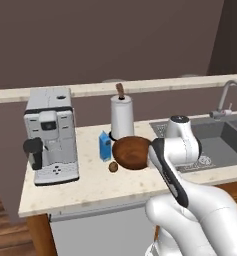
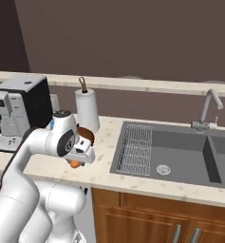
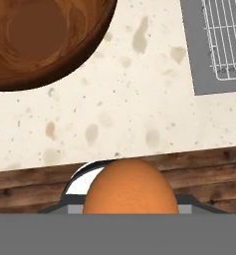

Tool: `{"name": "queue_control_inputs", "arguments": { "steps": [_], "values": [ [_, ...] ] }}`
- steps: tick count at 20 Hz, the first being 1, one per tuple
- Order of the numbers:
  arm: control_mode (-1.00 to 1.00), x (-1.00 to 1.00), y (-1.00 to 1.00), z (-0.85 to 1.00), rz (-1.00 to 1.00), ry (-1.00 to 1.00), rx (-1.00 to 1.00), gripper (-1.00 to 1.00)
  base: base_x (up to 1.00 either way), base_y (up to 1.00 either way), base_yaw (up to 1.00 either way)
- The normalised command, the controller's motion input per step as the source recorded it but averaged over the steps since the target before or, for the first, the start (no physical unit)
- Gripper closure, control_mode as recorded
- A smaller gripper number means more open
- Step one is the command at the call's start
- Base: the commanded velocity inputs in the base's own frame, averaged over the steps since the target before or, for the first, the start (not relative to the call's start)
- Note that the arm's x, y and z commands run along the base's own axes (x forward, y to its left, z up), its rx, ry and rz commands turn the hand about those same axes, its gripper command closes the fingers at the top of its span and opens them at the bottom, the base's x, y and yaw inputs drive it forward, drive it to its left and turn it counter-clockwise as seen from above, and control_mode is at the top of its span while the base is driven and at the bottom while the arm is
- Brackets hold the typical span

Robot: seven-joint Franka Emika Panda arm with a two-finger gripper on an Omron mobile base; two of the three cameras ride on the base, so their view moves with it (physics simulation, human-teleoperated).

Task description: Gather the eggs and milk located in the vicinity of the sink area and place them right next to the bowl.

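One orange egg (image 3: 130, 187) is sitting pinched in the gripper (image 2: 76, 163), hanging over the counter's (image 3: 139, 109) front edge. Left of it, the bowl (image 3: 40, 40) is resting on the counter, milk (image 1: 105, 145) and brown egg (image 1: 113, 166) beside it. Sink (image 2: 180, 152) lying right. Arm is bending low, hand pointing down.

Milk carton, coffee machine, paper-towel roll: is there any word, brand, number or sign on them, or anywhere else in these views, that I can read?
None can be read.
Milk carton: blue faces with a dark mark and a pale patch, too small to read.
Coffee machine: a small dark panel, too small to read.
Paper-towel roll: blank white.
Orange egg in the tool: unmarked.
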Motion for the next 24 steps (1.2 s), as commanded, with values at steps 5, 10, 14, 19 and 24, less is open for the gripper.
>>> {"name": "queue_control_inputs", "arguments": {
  "steps": [5,10,14,19,24],
  "values": [
    [1.00,0.00,0.00,0.00,0.00,0.00,0.00,1.00,0.00,0.46,-0.03],
    [-1.00,0.00,0.00,0.00,0.00,0.00,0.00,1.00,0.00,0.04,0.00],
    [-1.00,0.00,0.00,0.00,0.00,0.00,0.00,1.00,0.00,0.00,0.00],
    [-1.00,0.07,-0.44,0.00,0.15,-0.02,0.02,1.00,0.00,0.00,0.00],
    [-1.00,0.00,-0.70,0.00,0.22,-0.10,0.00,1.00,0.00,0.00,0.00]
  ]
}}
